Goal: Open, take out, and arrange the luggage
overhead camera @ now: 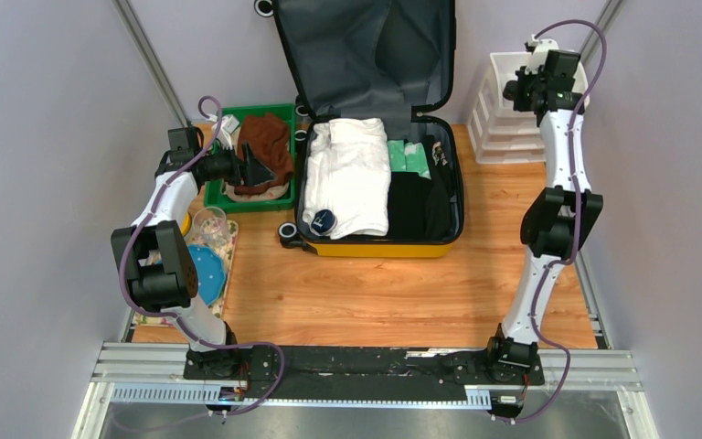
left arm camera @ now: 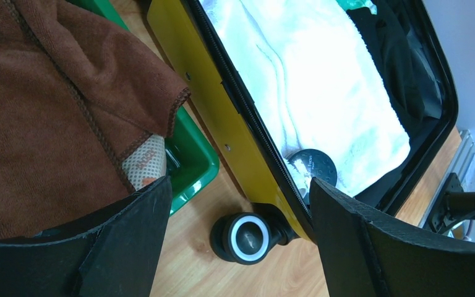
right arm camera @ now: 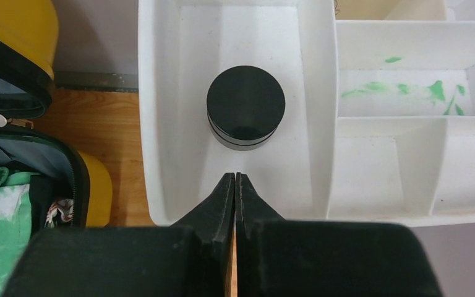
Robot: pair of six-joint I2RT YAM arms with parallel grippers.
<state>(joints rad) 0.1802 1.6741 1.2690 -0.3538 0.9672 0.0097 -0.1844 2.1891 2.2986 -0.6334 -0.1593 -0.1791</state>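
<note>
the yellow suitcase (overhead camera: 375,248) is laid open on the wooden table (overhead camera: 375,297), with a white towel (overhead camera: 352,174) packed inside. the left gripper (left arm camera: 241,185) is held with fingers spread above the brown towel (left arm camera: 49,93) in the green tray (left arm camera: 192,158). the right gripper (right arm camera: 235,176) is seen with fingers pressed together, just short of a black jar (right arm camera: 245,106) in the white organizer (right arm camera: 161,124).

Luggage (overhead camera: 366,55) lid cropped at top.

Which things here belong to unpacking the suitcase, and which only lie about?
Job: suitcase, white towel, black clothes, small jar inside; brown towel in green tray; black jar in white organizer.
Lying about: clear cup, blue plate, at the left.
</note>
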